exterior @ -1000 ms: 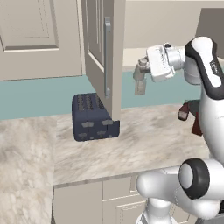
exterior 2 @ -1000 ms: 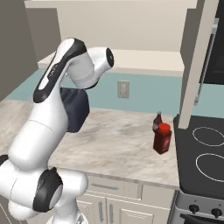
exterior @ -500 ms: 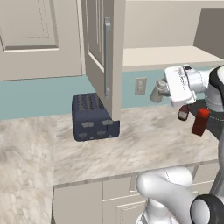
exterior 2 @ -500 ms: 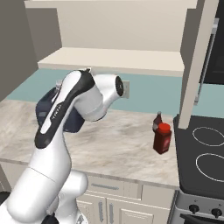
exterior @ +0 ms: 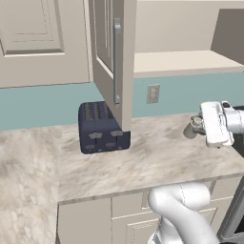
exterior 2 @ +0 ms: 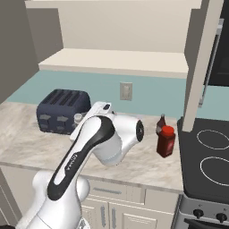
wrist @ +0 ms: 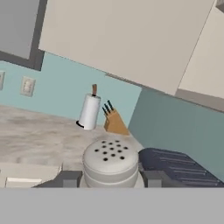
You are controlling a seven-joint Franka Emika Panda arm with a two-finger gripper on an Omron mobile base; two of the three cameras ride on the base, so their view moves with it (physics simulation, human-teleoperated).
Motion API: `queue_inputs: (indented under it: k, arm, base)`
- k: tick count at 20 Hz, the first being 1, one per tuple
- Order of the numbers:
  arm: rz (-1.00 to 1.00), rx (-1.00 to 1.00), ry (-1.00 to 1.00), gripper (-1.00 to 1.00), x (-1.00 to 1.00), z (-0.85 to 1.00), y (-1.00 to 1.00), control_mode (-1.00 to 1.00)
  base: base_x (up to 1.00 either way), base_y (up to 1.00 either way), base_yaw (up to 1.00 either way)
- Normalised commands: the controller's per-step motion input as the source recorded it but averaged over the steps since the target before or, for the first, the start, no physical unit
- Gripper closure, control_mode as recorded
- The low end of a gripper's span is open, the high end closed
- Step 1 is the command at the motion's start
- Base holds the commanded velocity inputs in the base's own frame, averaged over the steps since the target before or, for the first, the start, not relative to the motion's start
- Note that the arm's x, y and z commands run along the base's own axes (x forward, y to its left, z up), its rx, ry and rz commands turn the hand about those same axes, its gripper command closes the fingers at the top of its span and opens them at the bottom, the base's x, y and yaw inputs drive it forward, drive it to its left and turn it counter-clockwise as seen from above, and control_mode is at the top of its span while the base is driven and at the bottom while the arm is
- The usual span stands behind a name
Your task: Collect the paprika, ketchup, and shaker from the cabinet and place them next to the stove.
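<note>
The pincer (wrist: 109, 178) grips the shaker (wrist: 110, 162) (perforated lid up) above the counter (exterior: 157, 152).

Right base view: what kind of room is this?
A simulated home kitchen, by the look of it: a black stove set beside a marble-look counter, a toaster against the teal backsplash, and an open wall cabinet above.

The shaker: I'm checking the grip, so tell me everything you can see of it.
The shaker is a squat, pale grey cylinder that looks metallic, with a domed cap dotted with dark holes and a ridge below it. It sits upright between the gripper's dark fingers, one on each side, held above the marble counter. Its base is hidden.
</note>
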Motion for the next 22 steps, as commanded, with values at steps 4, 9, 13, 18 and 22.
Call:
queue_inputs:
  k: [4, 9, 13, 18, 22]
  arm:
    - [-0.04, 0.00, 0.01, 1.00, -0.02, -0.52, -0.75, -1.00]
    - [-0.04, -0.02, 0.02, 1.00, 0.00, -0.44, -0.82, -1.00]
    - [-0.06, -0.02, 0.01, 1.00, 0.00, -0.45, -0.87, -1.00]
    - [-0.08, -0.02, 0.02, 1.00, 0.06, -0.46, -0.88, -1.00]
    - [-0.09, -0.02, 0.01, 1.00, 0.09, -0.43, -0.87, -1.00]
  base:
    - [0.00, 0.00, 0.00]
    - [0.00, 0.00, 0.00]
    - [0.00, 0.00, 0.00]
    - [0.00, 0.00, 0.00]
    - [0.00, 0.00, 0.00]
